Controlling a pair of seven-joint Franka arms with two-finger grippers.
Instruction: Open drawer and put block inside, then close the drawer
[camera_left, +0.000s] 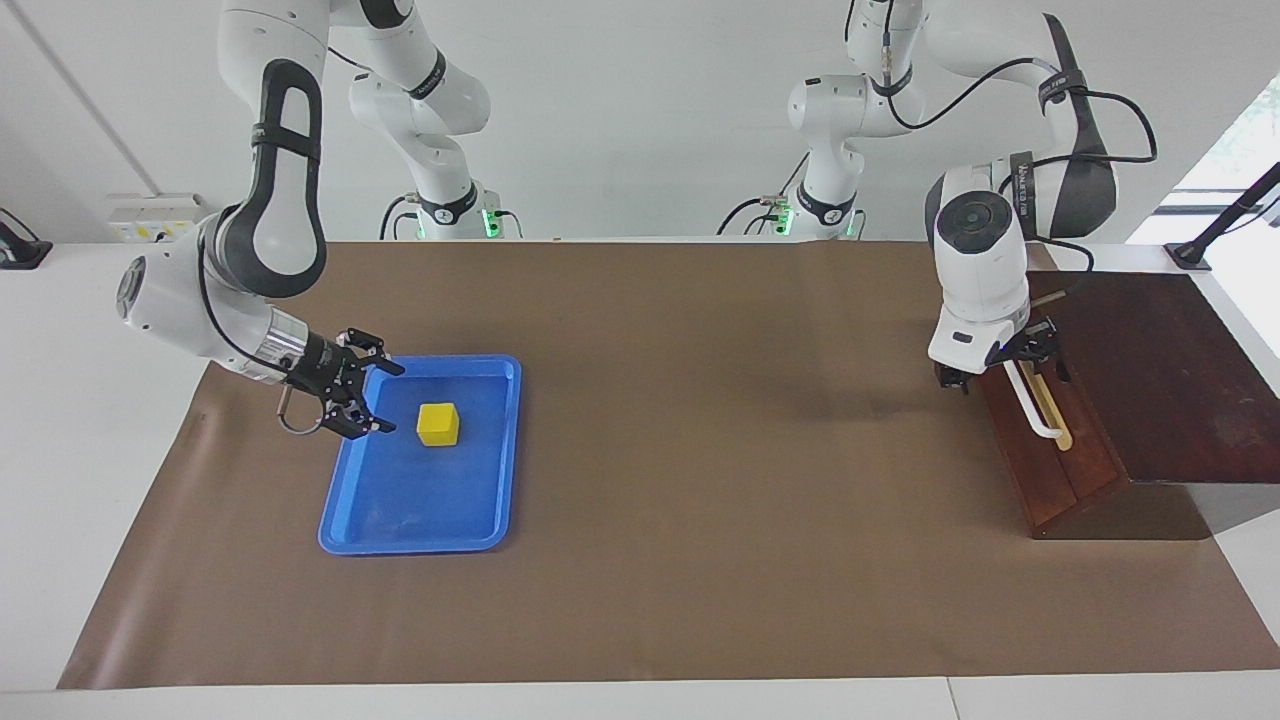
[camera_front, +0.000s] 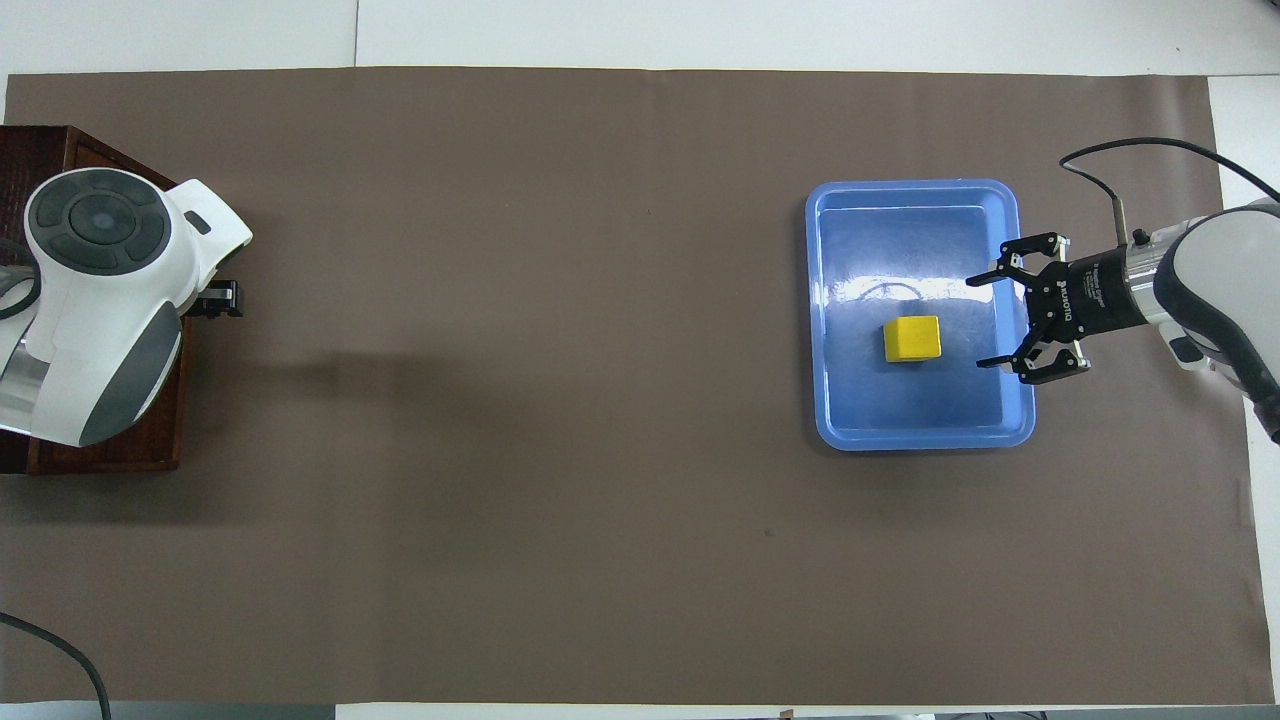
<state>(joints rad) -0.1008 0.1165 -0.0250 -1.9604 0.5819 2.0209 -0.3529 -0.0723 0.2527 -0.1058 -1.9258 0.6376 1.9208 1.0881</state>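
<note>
The block (camera_left: 438, 423) sits in the blue tray (camera_left: 400, 520) toward the right arm's end of the table. The right gripper (camera_left: 385, 398) hangs over the tray's edge just beside the block, its 2 fingers spread wide, not touching it. The left gripper (camera_left: 1000, 368) is down at the drawer (camera_left: 1040, 450), by the handle (camera_left: 1035, 405); its fingers are spread wide. The drawer looks closed.

Legible marking: "ROBOTIQ" in white lettering on the black body of the right hand (camera_front: 1000, 322), at the blue tray (camera_front: 1019, 420). White lettering on the left arm's dark band is unreadable.
</note>
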